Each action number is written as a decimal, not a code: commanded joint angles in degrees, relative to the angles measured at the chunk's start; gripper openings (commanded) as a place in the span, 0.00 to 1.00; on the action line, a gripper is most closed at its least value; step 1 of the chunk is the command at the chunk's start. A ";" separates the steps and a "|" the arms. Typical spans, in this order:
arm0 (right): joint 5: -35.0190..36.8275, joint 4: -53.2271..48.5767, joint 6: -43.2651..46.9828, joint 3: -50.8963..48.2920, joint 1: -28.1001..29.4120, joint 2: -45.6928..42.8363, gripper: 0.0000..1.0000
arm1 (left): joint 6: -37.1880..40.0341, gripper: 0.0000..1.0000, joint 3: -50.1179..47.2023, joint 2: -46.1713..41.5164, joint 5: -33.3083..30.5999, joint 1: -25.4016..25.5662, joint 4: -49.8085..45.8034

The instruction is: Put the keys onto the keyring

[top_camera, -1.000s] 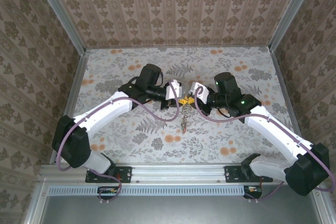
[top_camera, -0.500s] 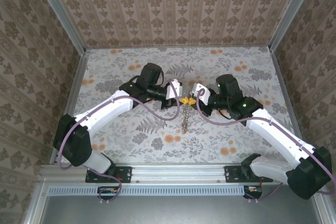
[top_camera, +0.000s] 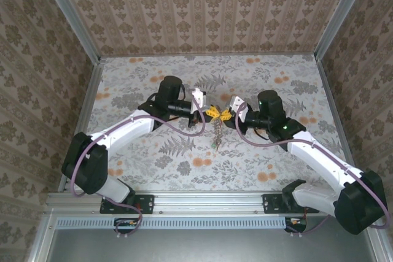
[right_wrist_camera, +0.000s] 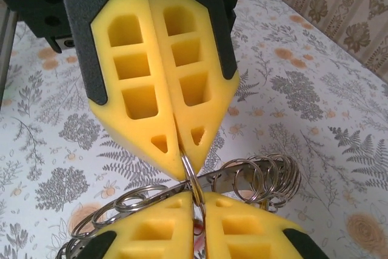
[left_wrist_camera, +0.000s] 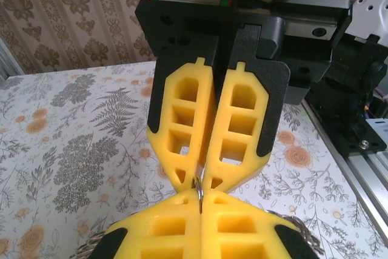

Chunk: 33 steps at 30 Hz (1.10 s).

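Keyring (top_camera: 216, 132), nipped in closed left end effector (top_camera: 209, 111), slightly open right end effector (top_camera: 226, 115)

Floral-print tabletop (top_camera: 153, 164), damask-patterned walls (top_camera: 202, 4) on three sides, aluminium rail (top_camera: 209, 202) along the near edge.

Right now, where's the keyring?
Top view, centre: the keyring trails nearward from where the left gripper and right gripper meet, only the left's jaws shut on it.

The keyring (top_camera: 216, 128), a silvery chain of linked wire loops, hung vertically in mid-air. One upright loop (right_wrist_camera: 189, 173) was clamped by the left gripper (top_camera: 209, 111) and stood between the slightly parted fingers of the right gripper (top_camera: 225, 115). The dangling piece (top_camera: 214, 146) at its foot was too small to identify.
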<state>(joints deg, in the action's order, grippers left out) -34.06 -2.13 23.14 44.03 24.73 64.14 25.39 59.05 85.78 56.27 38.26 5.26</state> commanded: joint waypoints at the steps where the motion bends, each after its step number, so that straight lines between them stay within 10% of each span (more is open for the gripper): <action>1: -2.34 3.21 -2.74 -0.66 -0.44 1.23 0.14 | -3.18 0.00 -0.18 -1.33 5.78 0.28 7.53; 33: -2.48 -5.71 2.00 5.71 -0.74 0.63 0.22 | -0.51 0.00 -0.93 -2.41 2.00 0.23 5.34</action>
<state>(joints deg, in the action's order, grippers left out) -34.76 -7.60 24.47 48.01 23.99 63.92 23.79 56.97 85.76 56.75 38.20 9.43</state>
